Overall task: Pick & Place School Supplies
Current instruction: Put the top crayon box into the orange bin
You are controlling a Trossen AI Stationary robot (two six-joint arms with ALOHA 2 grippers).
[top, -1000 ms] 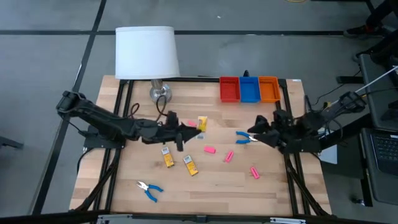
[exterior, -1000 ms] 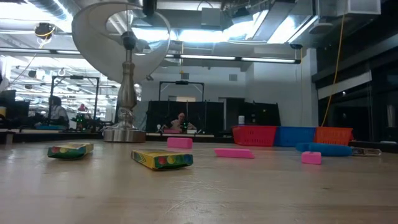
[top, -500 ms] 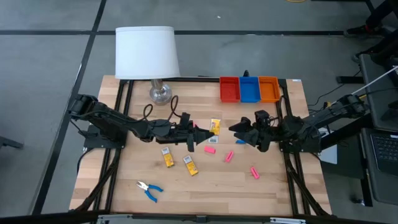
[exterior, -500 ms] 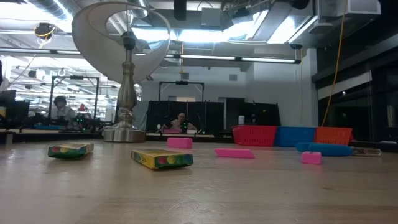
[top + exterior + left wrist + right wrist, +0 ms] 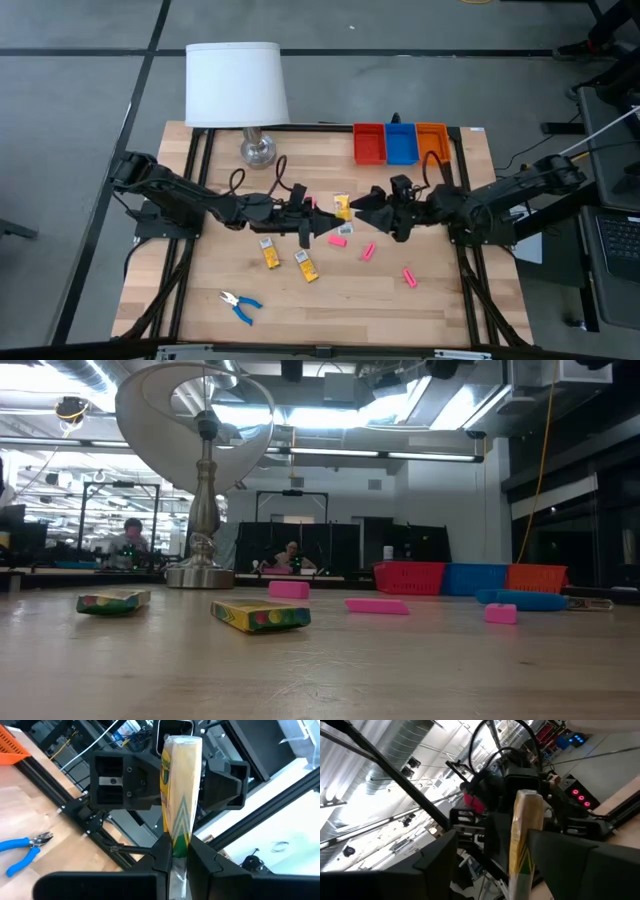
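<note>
My left gripper (image 5: 325, 212) hangs over the table's middle, shut on a yellow crayon box (image 5: 343, 207) that lies level across the fingertips, running front to back. My right gripper (image 5: 364, 207) faces it, open. Its fingers (image 5: 125, 782) stand on either side of the box's free long side with gaps showing. Two more yellow boxes (image 5: 268, 252) (image 5: 306, 264) lie flat on the wood, as do pink erasers (image 5: 339, 238) (image 5: 368, 251) (image 5: 409, 277). Blue-handled pliers (image 5: 240, 305) lie near the front left. A second pair (image 5: 25, 850) lies under the right arm. My left gripper pinches the yellow box by its left long side between its two fingers (image 5: 162, 857). The fingers come level from the table's left and meet the box at its left long side. The box is lifted clear of the table and is held flat, a long side toward the right gripper.
Red (image 5: 369, 143), blue (image 5: 400, 143) and orange (image 5: 432, 143) trays stand in a row at the far right. A lamp with a white shade (image 5: 235, 85) stands at the far left. People sit in the room behind the table.
My right gripper has gone toward the table's left, away from the pliers, until its fingers flank the held box. My left gripper has carried the box a little toward the right and then kept still. The box has stayed clear of the table.
</note>
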